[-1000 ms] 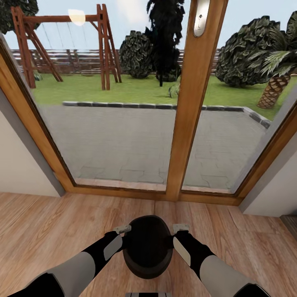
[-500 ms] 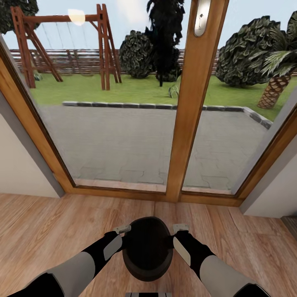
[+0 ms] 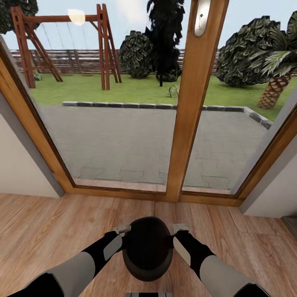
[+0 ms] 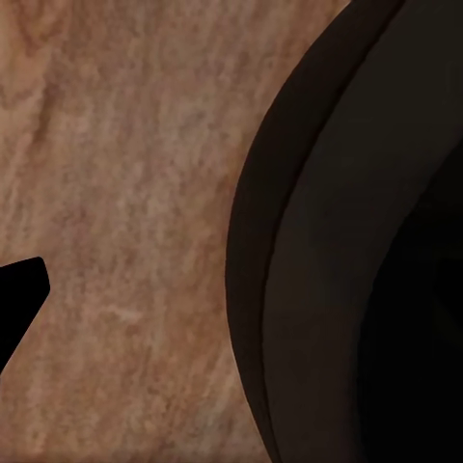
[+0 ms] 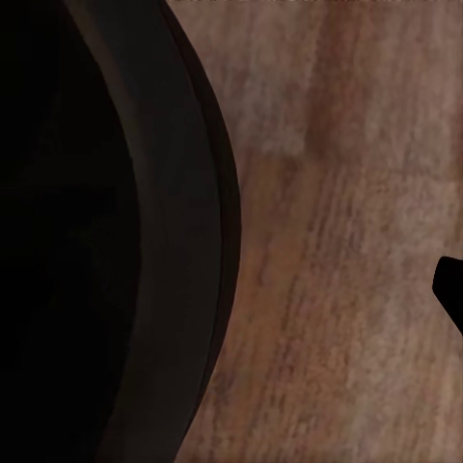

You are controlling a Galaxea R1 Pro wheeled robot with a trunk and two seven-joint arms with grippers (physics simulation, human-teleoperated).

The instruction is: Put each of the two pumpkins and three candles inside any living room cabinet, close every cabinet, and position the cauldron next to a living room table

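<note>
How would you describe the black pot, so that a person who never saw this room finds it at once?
Start at the big wood-framed glass door facing the garden. On the wooden floor before it, the cauldron sits between the left claw and right claw. It is the one round black thing there, with a wide dark mouth.

The cauldron, flanked by the left gripper and right gripper, sits slightly lower in the head view than 1 s ago. It has not shifted since 0.5 s ago.
</note>
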